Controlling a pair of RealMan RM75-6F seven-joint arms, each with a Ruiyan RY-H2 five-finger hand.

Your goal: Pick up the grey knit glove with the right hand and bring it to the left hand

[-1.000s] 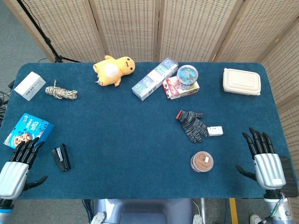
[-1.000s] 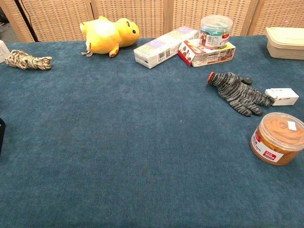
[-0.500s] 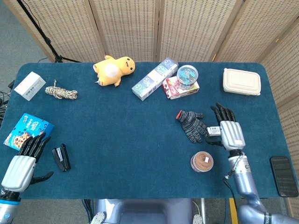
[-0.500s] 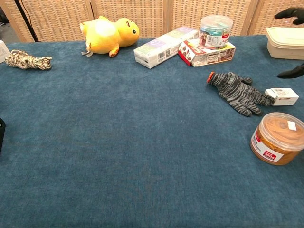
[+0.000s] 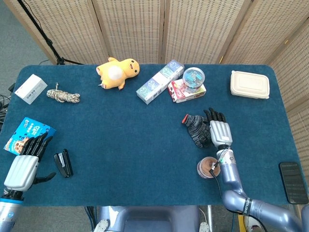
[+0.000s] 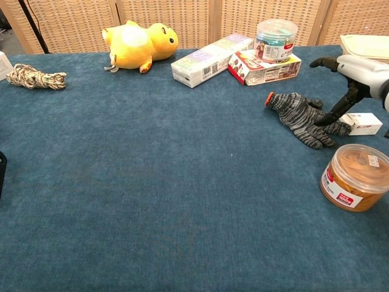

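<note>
The grey knit glove [image 5: 196, 128] [image 6: 298, 116] lies flat on the blue table, cuff with an orange tag to the left, fingers pointing right. My right hand [image 5: 218, 129] [image 6: 358, 79] hovers over the glove's finger end with its fingers spread, holding nothing. In the chest view its thumb comes down near the glove's fingertips. My left hand [image 5: 25, 162] hangs open above the table's near left corner, far from the glove, and does not show in the chest view.
A small white box [image 6: 361, 123] lies right of the glove and a round brown-lidded tub [image 6: 356, 177] just in front. Behind stand a red box [image 6: 264, 66], a clear jar [image 6: 276, 32] and a long carton [image 6: 211, 59]. A black stapler [image 5: 63, 163] lies by my left hand.
My right hand has moved left from the table's near right corner to above the glove's fingers. My left hand has edged slightly forward. The glove has not moved.
</note>
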